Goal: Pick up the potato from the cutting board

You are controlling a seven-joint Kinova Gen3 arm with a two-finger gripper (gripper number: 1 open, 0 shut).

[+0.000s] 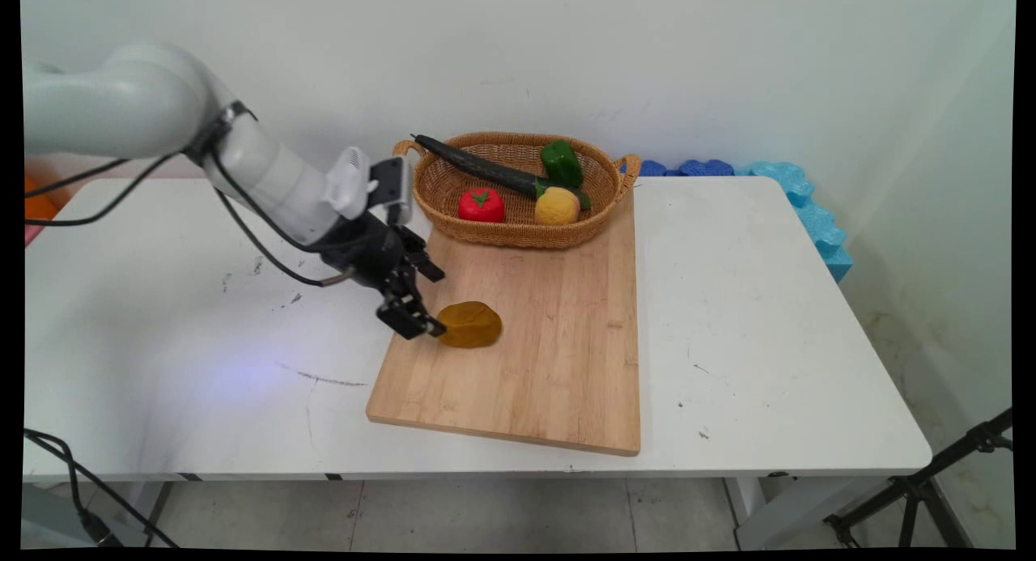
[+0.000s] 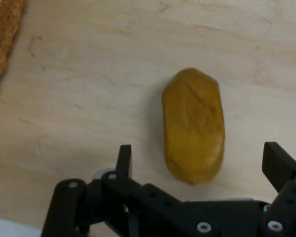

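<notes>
The gripper [image 2: 200, 163], fingers spread wide and holding nothing, is hovering low at the near end of a brown potato [image 1: 469, 325] lying on the wooden cutting board [image 1: 558, 359]. A wicker basket [image 1: 518, 229] of vegetables is sitting at the board's far edge on the white tabletop [image 1: 769, 318].

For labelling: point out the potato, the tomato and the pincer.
potato [image 2: 193, 126], hand view, middle of its skin.
tomato [image 1: 481, 206], main view, red front.
pincer [image 2: 197, 163], hand view, midway between fingertips.
</notes>
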